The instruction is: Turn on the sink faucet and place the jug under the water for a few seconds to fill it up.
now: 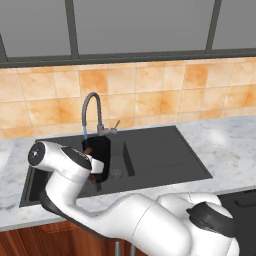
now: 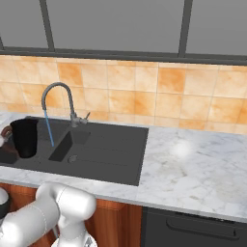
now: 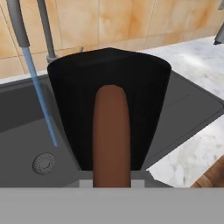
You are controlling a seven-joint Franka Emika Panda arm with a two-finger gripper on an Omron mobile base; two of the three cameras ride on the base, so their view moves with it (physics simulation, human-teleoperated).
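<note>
Gripper [image 3: 112,183] clenched on reddish-brown handle [image 3: 111,135] of black jug [image 3: 74,96], holding it upright above the dark sink [image 1: 165,155]. Faucet [image 2: 58,91] is on: thin blue water [image 2: 48,128] stream drops from spout tip. In hand view the stream runs just beside jug's wall, outside it, down toward large basin w/ round drain [image 3: 43,163]. In right base view jug [image 2: 24,137] sits left of stream, near but apart. Marble counter [image 2: 193,164] to the right, orange tile wall [image 1: 150,90] behind
</note>
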